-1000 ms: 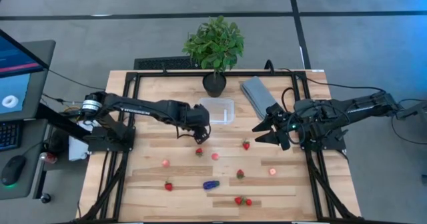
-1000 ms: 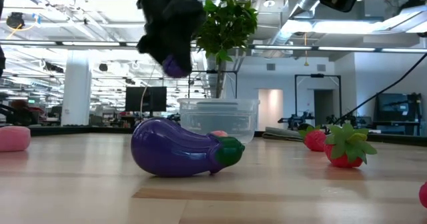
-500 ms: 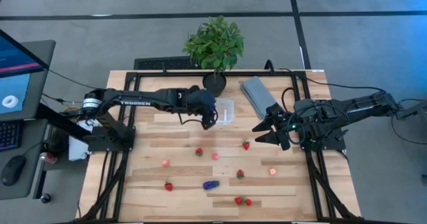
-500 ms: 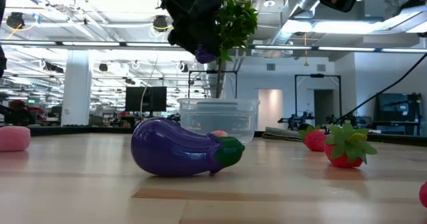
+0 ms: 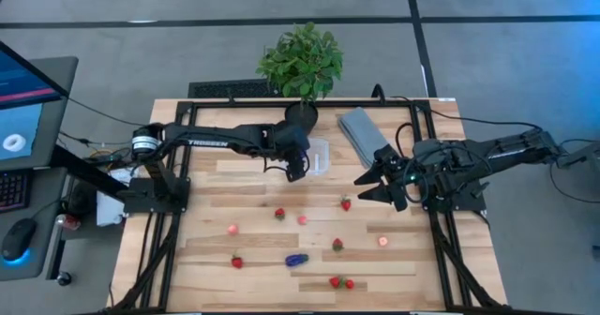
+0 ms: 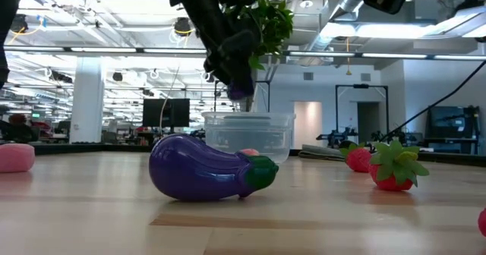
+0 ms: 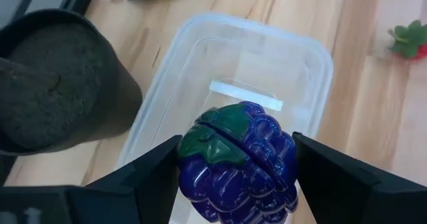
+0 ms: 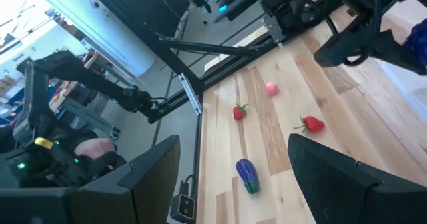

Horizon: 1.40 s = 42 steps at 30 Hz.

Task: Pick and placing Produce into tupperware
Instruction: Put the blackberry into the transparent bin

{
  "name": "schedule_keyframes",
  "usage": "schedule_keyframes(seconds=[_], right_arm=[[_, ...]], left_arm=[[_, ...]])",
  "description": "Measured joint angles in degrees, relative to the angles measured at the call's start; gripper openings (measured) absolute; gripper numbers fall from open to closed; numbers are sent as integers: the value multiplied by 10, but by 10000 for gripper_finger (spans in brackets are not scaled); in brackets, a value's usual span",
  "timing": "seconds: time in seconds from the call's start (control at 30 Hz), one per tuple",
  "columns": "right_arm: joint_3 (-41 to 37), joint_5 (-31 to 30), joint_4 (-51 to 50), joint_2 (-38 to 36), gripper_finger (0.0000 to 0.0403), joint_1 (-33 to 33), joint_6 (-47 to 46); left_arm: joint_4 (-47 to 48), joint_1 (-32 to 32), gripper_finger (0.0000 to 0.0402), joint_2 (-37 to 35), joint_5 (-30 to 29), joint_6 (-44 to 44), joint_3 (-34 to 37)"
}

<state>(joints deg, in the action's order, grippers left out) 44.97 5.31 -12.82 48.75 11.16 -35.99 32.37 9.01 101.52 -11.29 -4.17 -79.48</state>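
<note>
The left pincer hangs over the clear tub, w/ its two dark fingers clenched on a purple grape bunch that has a green top. Seen from the left wrist, the grapes sit right above the open tub, a bit up from it, not in it yet. From the low cam the pincer and grapes hang just above the tub's rim. The tub stands near the back of the wood surface, just beside the black pot of the leafy plant. One pinkish piece shows in front of the tub, behind the eggplant, in the low view.

The right pincer waits over the right side of the surface, fingers spread wide, nothing in it. A folded grey cloth lies between it and the tub, near the back edge.

Other toy food is spread on the front half of the surface, well apart from the tub: a purple eggplant w/ a green end, a strawberry near the middle, another strawberry to the left front, a pair of red bits close to the front edge, and a pink round piece on the right. In the low view the eggplant lies on its side, in front of the tub.
</note>
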Motion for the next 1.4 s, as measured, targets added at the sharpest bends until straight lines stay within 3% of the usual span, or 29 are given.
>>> schedule_keyframes(seconds=[0.2,0.57,1.4], right_arm=[[0,-9,0,0,300,0,0],[0,-9,0,0,300,0,4],[0,-13,0,0,300,0,4]], left_arm=[[-30,10,261,-1,-23,21,0],[-28,12,261,22,5,65,1],[-31,44,261,29,62,67,1]])
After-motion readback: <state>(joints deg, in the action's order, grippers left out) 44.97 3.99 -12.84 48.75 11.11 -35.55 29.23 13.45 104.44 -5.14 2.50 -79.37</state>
